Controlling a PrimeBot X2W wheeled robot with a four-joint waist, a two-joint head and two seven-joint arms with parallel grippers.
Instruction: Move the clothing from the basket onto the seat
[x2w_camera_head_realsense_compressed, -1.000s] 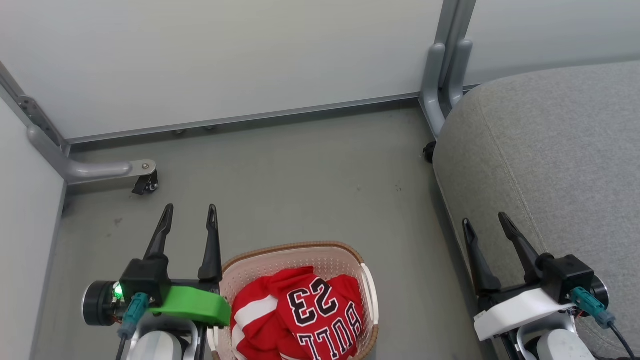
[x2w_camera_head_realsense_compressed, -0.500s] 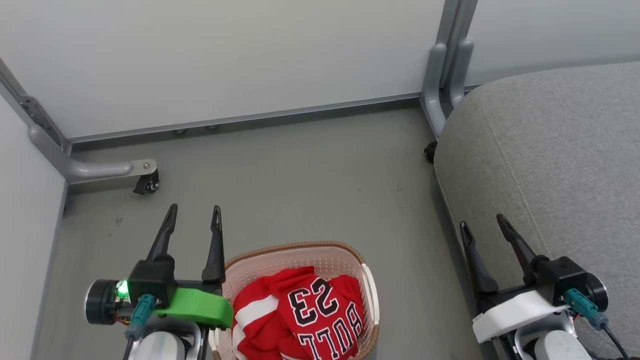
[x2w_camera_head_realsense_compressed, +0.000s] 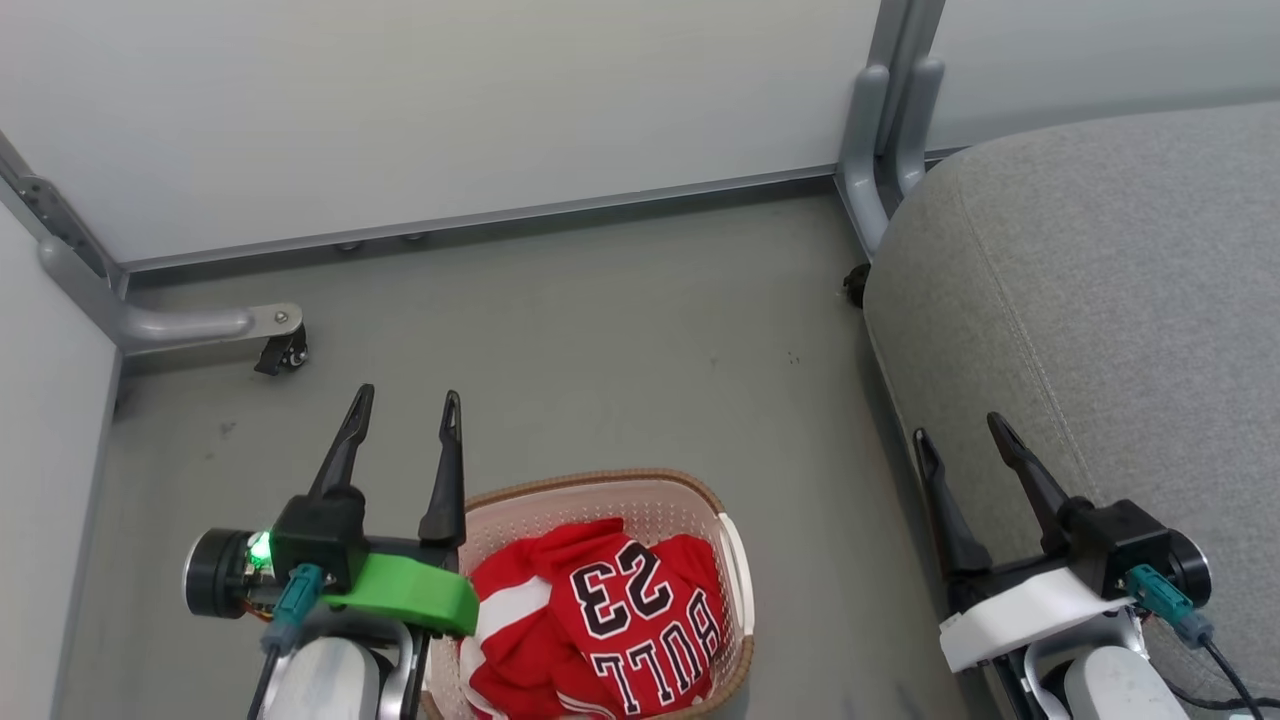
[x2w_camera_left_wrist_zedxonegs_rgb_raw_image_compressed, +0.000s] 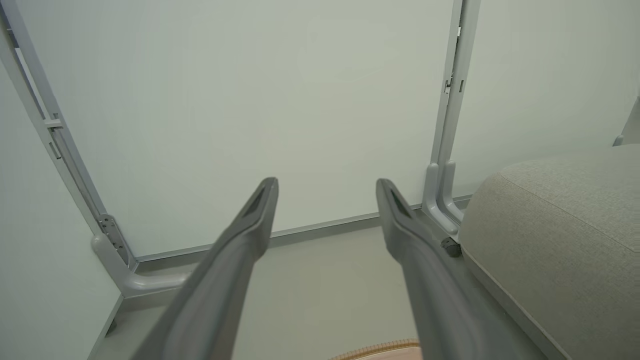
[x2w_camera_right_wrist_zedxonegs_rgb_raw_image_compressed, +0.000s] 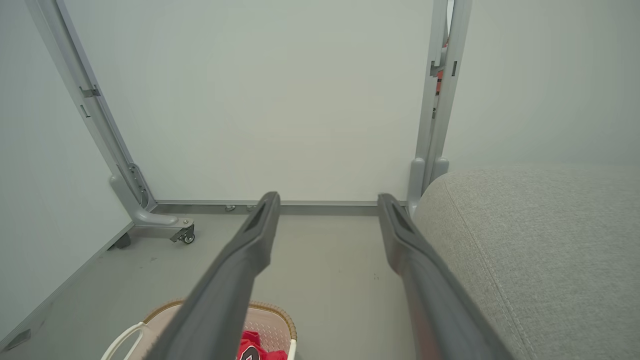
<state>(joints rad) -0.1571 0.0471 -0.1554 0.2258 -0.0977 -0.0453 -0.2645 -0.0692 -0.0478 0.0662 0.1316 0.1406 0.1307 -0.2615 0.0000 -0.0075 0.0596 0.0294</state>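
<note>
Jersey (x2w_camera_head_realsense_compressed: 640, 620) reads "BULL 23", perhaps cropped

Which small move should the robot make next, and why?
Probably bring the left gripper down and rightward onto the clothing: its fingers are open and empty, beside the basket, and the red jersey lies inside it.
</note>
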